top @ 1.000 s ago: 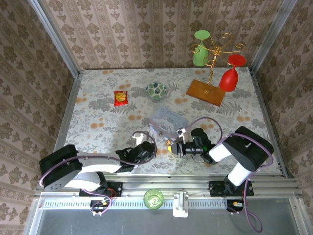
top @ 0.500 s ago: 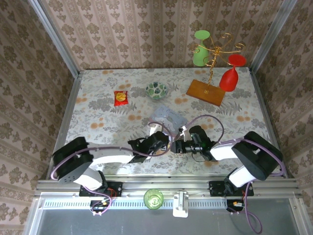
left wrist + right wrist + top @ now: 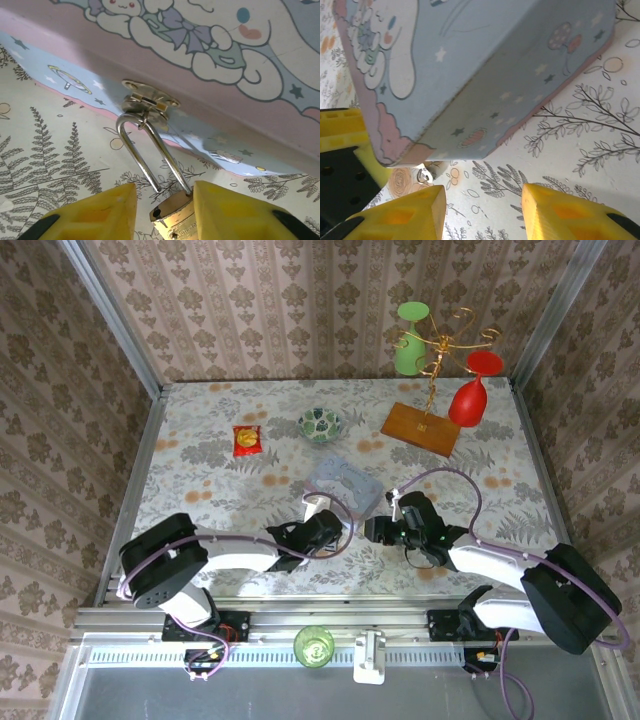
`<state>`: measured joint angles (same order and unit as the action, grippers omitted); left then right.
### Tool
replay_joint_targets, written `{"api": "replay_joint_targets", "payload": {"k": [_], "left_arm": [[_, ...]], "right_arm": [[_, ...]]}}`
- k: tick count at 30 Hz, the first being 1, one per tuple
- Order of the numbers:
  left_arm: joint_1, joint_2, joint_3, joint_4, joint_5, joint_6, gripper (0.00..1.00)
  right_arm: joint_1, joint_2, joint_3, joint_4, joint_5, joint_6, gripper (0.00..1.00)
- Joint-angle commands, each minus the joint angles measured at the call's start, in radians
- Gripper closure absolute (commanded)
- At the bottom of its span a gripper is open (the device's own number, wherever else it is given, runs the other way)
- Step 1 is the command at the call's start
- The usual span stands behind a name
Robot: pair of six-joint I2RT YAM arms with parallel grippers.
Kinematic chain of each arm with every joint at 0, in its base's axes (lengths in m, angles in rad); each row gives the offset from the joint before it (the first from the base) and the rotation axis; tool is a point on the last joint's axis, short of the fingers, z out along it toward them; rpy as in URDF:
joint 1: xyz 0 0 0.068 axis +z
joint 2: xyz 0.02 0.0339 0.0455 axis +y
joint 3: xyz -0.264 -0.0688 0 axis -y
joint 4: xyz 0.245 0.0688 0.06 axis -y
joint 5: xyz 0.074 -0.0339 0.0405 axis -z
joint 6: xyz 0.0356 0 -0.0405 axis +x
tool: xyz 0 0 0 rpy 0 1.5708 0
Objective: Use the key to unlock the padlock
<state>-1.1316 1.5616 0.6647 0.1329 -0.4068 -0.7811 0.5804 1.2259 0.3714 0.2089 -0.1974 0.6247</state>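
Padlock (image 3: 174,221) axis toward tin (image 3: 210,75) hasp (image 3: 150,102), shackle (image 3: 144,150) leading, left tool (image 3: 165,200) parted around its body, right tool (image 3: 484,194) parted, empty

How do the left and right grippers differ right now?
1. The left gripper has the padlock body between its fingers, with a gap at one finger; the right gripper has bare table between its fingers.
2. The left gripper faces the hasp on the tin; the right gripper faces a tin corner.
Shared: both open, yellow-fingered, low beside the tin.
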Motion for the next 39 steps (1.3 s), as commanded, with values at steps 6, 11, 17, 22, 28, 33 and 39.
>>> {"api": "replay_joint_targets", "payload": {"k": [6, 11, 17, 22, 28, 33, 39], "left_arm": [[-0.049, 0.143, 0.157, -0.168, -0.02, 0.016, 0.74], [-0.087, 0.192, 0.256, -0.349, -0.121, 0.063, 0.84], [-0.089, 0.161, 0.233, -0.393, -0.137, 0.074, 0.88], [-0.099, 0.146, 0.197, -0.389, -0.157, 0.121, 0.81], [-0.081, 0.072, 0.126, -0.42, -0.19, 0.104, 0.69], [-0.037, -0.127, -0.047, -0.284, -0.118, 0.028, 0.63], [0.009, -0.343, -0.163, -0.169, -0.075, 0.093, 0.53]], "right_arm": [[-0.002, 0.029, -0.022, 0.015, 0.062, 0.031, 0.56], [-0.003, 0.029, -0.009, -0.009, 0.153, 0.043, 0.56], [-0.011, 0.098, 0.019, 0.028, 0.178, 0.049, 0.56], [-0.045, 0.145, 0.033, 0.067, 0.179, 0.057, 0.56], [-0.059, 0.159, 0.07, 0.064, 0.176, 0.052, 0.57], [-0.06, 0.196, 0.066, 0.088, 0.173, 0.056, 0.57], [-0.062, 0.208, 0.078, 0.105, 0.157, 0.057, 0.57]]}}
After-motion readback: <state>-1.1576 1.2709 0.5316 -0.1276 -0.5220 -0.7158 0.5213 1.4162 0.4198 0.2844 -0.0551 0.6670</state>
